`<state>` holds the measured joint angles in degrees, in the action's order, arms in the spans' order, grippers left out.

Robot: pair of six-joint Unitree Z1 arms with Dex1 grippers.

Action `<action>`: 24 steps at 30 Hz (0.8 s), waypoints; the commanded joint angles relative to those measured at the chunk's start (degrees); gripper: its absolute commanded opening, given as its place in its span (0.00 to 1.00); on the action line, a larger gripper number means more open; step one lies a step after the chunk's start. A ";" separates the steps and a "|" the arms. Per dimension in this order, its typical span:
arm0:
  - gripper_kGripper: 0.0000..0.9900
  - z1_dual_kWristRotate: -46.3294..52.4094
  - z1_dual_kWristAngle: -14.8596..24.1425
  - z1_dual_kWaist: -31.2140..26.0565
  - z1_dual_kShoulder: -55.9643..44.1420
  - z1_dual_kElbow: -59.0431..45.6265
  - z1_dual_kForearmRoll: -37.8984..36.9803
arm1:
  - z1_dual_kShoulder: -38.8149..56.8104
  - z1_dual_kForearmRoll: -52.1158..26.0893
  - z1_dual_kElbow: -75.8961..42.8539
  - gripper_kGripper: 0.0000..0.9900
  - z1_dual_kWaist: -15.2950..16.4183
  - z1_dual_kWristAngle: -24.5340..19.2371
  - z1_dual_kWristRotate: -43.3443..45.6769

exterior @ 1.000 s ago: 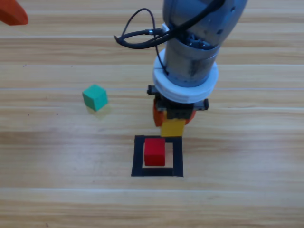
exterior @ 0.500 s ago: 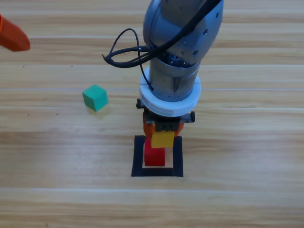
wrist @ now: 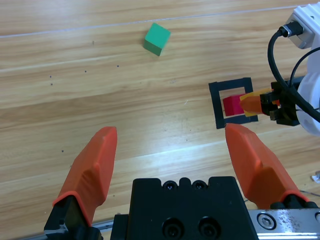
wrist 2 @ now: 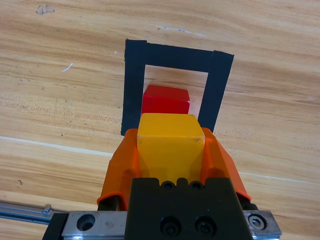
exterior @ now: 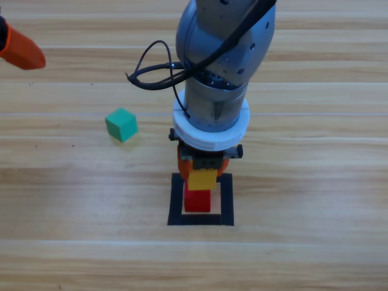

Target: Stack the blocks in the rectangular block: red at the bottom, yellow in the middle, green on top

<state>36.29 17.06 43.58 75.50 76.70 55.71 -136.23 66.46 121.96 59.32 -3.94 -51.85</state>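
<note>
With the right gripper (wrist 2: 170, 150) pinching the yellow cube (wrist 2: 170, 142) between its fingers, centre it squarely over the red cube (wrist 2: 166, 100) before releasing; left gripper (wrist: 172, 150) waits, fingers spread.

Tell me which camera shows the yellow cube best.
The right wrist view: the yellow cube fills the middle, clamped in the right gripper, with the red cube just beyond. The high view shows it small, under the arm. The left wrist view shows only a distant sliver.
</note>
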 commanded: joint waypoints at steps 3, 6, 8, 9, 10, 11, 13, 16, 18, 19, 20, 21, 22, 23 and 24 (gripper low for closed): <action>0.93 0.80 -0.80 -0.95 -1.23 -2.08 -1.48 | -4.14 0.60 0.65 0.07 1.50 0.43 -0.01; 0.93 0.80 -0.80 -0.95 -1.23 -2.25 -1.57 | -4.40 0.60 0.74 0.07 1.50 0.52 -0.01; 0.93 0.80 -0.80 -0.95 -1.32 -2.34 -1.57 | -4.57 0.60 0.74 0.07 1.50 0.52 -0.10; 0.93 0.80 -0.80 -0.95 -1.23 -2.34 -1.66 | -4.57 0.69 0.83 0.07 1.50 0.52 -0.01; 0.93 0.80 -0.80 -0.95 -1.23 -2.43 -1.66 | -4.57 0.60 0.83 0.07 1.50 0.52 -0.01; 0.93 0.80 -0.80 -0.95 -1.23 -2.43 -1.75 | -4.66 0.60 0.83 0.07 1.50 0.52 -0.01; 0.93 0.80 -0.89 -0.95 -1.32 -2.43 -1.75 | -4.75 0.60 0.92 0.07 1.50 0.52 -0.10; 0.93 0.89 -0.89 -0.95 -1.23 -2.52 -1.84 | -5.10 0.60 1.09 0.07 1.50 0.60 -0.10; 0.93 0.89 -0.89 -0.95 -1.32 -2.78 -1.92 | -5.10 0.60 1.09 0.07 1.50 0.60 -0.10; 0.93 0.89 -0.89 -0.95 -1.23 -2.96 -2.01 | -5.19 0.60 1.09 0.07 1.50 0.60 -0.19; 0.93 0.89 -0.89 -0.95 -1.23 -3.05 -2.01 | -5.19 0.69 1.09 0.07 1.50 0.60 -0.19; 0.93 0.89 -0.89 -0.95 -1.23 -3.13 -2.10 | -5.19 0.60 1.09 0.07 1.50 0.60 -0.19; 0.93 0.89 -0.89 -0.95 -1.23 -3.22 -2.10 | -5.28 0.69 1.09 0.07 1.50 0.60 -0.19; 0.93 0.97 -0.89 -0.95 -1.23 -3.31 -2.10 | -5.28 0.60 1.09 0.07 1.50 0.60 -0.19; 0.93 0.97 -0.89 -0.95 -1.23 -3.40 -2.10 | -5.37 0.60 1.09 0.07 1.59 0.52 -0.27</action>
<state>36.46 16.80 43.58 75.50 75.04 54.30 -136.88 66.46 122.85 59.33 -3.87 -51.85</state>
